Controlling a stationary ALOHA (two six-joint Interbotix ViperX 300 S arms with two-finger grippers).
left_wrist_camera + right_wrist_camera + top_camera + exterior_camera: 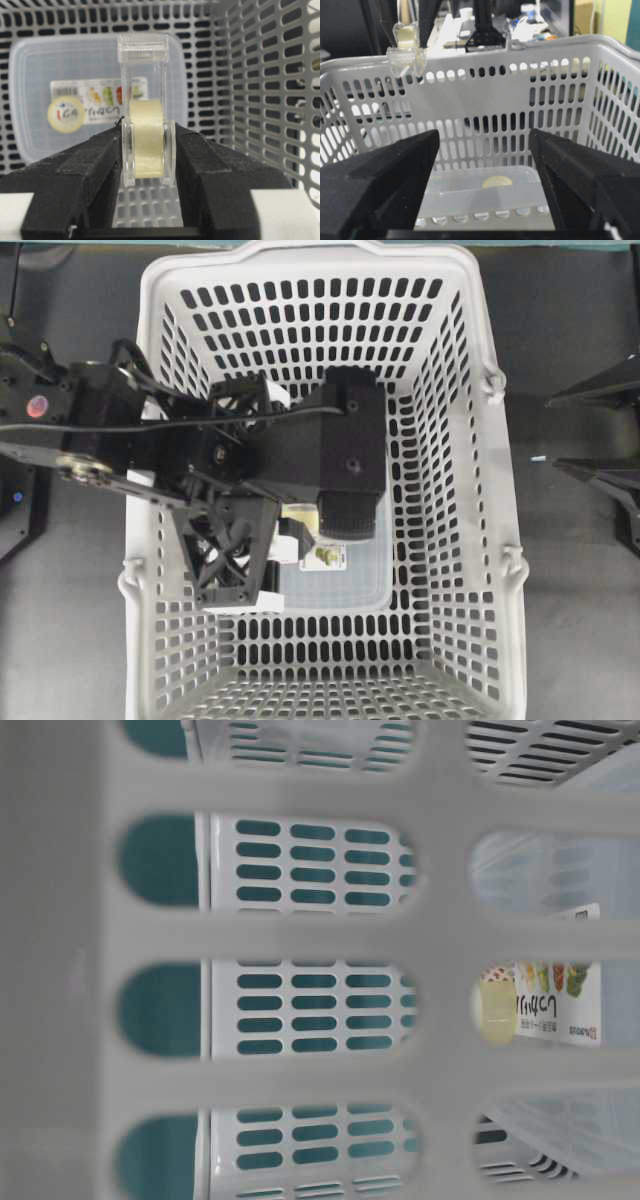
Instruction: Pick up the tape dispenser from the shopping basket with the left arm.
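My left gripper (148,137) is shut on a small clear tape dispenser (146,115) holding a yellowish roll, clamped by its sides between both black fingers. It hangs inside the light-grey shopping basket (455,540), above a flat translucent labelled box (60,75) on the basket floor. In the right wrist view the dispenser (406,47) shows at about rim height, pinched between the left fingers. The left arm (300,450) reaches over the basket and hides the dispenser from above. My right gripper (552,432) is open and empty outside the basket's right wall.
The flat box (335,585) lies on the basket floor toward the near wall, partly under the arm. The basket's slotted walls (260,75) stand close on the dispenser's right. In the table-level view, the basket wall (300,935) fills the frame.
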